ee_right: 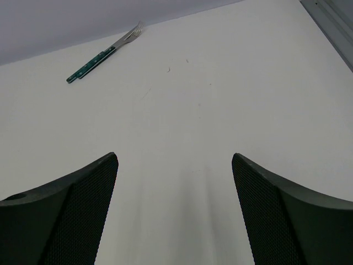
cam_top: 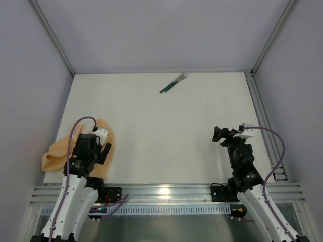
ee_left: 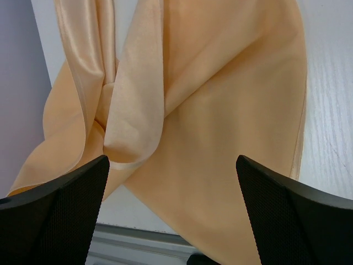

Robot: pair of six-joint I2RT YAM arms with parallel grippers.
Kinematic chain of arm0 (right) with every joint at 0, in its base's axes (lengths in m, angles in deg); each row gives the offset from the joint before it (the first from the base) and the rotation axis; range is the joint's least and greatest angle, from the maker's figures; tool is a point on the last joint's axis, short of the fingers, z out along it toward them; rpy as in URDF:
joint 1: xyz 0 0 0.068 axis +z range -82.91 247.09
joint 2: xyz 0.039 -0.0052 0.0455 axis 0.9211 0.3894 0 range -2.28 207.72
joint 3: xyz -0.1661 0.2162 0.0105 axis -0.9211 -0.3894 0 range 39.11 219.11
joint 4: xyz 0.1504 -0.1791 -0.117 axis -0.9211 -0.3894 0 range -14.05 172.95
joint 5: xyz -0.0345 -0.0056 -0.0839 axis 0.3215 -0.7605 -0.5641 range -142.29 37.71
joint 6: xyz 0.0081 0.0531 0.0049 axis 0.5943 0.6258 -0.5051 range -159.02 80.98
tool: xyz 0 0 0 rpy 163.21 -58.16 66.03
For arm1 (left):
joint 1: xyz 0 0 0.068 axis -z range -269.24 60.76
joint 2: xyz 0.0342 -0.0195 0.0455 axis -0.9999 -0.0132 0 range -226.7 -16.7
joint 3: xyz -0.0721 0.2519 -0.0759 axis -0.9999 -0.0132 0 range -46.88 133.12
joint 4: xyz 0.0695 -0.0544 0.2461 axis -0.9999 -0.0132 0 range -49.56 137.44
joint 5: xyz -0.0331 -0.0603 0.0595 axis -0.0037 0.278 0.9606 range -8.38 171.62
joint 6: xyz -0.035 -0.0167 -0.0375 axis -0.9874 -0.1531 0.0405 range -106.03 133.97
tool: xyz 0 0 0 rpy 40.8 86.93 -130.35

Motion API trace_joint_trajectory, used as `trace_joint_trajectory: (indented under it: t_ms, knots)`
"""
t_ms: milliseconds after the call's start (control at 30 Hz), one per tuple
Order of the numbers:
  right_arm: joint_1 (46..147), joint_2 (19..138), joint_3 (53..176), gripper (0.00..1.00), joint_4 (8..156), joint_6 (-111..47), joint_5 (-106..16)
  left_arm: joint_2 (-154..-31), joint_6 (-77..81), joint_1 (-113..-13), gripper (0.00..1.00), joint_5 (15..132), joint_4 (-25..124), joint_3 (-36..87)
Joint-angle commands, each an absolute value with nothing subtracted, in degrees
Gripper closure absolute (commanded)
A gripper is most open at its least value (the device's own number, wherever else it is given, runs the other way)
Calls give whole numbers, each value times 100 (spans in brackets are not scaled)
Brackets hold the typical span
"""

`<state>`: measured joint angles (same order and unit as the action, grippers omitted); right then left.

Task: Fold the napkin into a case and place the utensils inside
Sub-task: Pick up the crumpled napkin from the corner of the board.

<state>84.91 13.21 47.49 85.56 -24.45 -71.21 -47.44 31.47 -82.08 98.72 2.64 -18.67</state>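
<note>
The napkin (cam_top: 54,151) is a peach-tan cloth lying crumpled and bunched at the table's near left corner. My left gripper (cam_top: 101,154) hangs just over it. In the left wrist view the napkin (ee_left: 220,105) fills the frame in loose folds, and the left gripper (ee_left: 172,165) is open with nothing between its fingers. The utensils (cam_top: 174,83), slim with dark green handles and silvery ends, lie together at the far middle of the table. They also show far off in the right wrist view, utensils (ee_right: 105,53). My right gripper (cam_top: 220,134) (ee_right: 175,160) is open over bare table. No case shows.
The white table (cam_top: 166,131) is walled by grey panels on three sides. An aluminium rail (cam_top: 161,191) runs along the near edge between the arm bases. Another rail (cam_top: 260,111) runs down the right side.
</note>
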Motion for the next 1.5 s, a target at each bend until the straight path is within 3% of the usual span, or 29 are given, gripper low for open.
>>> trace_joint_trajectory:
  t_ms: [0, 100, 233, 333, 533, 633, 767, 833, 867, 900, 933, 967, 1200, 1467]
  knots:
    - [8484, 1319, 5053, 12, 8551, -2372, -7083, -4869, 2874, -8195, 1, 10436, 393, -1866]
    - [8484, 1337, 5089, 12, 8506, -2372, -7083, -5089, 3414, -8195, 1, 10019, -236, -1570]
    - [8475, 1363, 5115, 12, 8515, -2372, -7083, -5387, 3585, -8230, 1, 10875, -785, -900]
    - [8484, 1380, 5124, 12, 8524, -2372, -7066, -5870, 4234, -8606, 1, 10756, -540, -873]
    - [8475, 1345, 5194, 12, 8374, -2381, -7040, -7452, 5061, -10564, 1, 10159, 630, -708]
    - [8484, 1319, 5159, 12, 8392, -2355, -7013, -8023, 5202, -10804, 1, 9867, 770, -601]
    - [8484, 1337, 5168, 12, 8374, -2346, -7004, -8709, 5352, -10814, 1, 10455, 1823, -837]
    - [8484, 1319, 5185, 12, 8331, -2346, -6987, -9086, 5344, -10823, 13, 10430, 2106, -812]
    - [8484, 1319, 5194, 12, 8330, -2346, -6987, -9184, 5309, -10831, 25, 10377, 2142, -794]
    - [8484, 1319, 5212, 12, 8330, -2337, -6969, -9254, 5274, -10823, 50, 10238, 2151, -750]
    - [8484, 1310, 5221, 12, 8330, -2337, -6960, -9351, 5230, -10823, 65, 10114, 2064, -707]
    - [8484, 1310, 5247, 12, 8217, -2337, -6943, -9361, 5081, -10823, 100, 9983, 1959, -567]
    - [8484, 1441, 5378, 14, 8190, -2293, -6618, -8307, 4536, -10569, 100, 7936, -35, 435]
    - [8484, 2364, 6037, 19, 7988, -2328, -5407, -7164, 3596, -8135, 100, 7135, -2313, 3068]
